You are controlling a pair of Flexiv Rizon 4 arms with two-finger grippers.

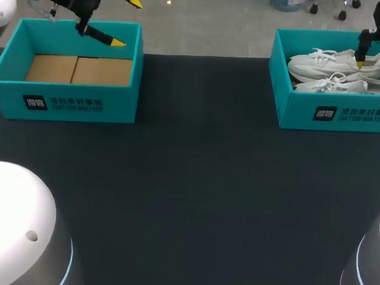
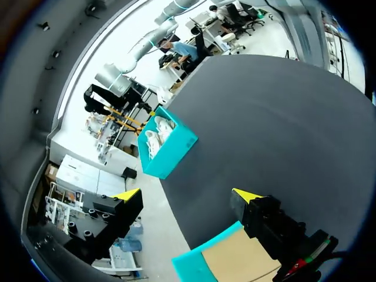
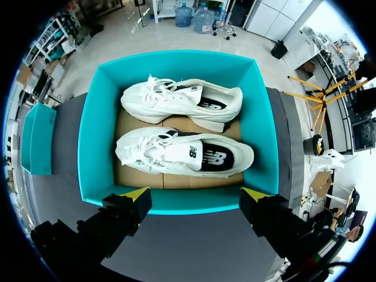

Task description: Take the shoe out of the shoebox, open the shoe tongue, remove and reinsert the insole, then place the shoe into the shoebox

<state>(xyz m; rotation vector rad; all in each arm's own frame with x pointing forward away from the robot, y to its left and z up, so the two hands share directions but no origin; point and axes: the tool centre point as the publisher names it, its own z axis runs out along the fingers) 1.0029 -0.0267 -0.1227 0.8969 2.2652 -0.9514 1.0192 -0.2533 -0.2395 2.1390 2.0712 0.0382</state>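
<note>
Two white shoes lie side by side in the teal shoebox at the table's far right, the farther shoe and the nearer shoe both resting on its cardboard floor. My right gripper hangs open above the box's near wall, touching neither shoe; in the head view it is over the shoes. My left gripper is open and holds nothing, above a second teal box at the far left. From the left wrist view, the shoebox sits far ahead of the left gripper.
The left teal box has only a cardboard floor inside. The dark table stretches between and in front of both boxes. My arms' white bases fill the lower corners of the head view.
</note>
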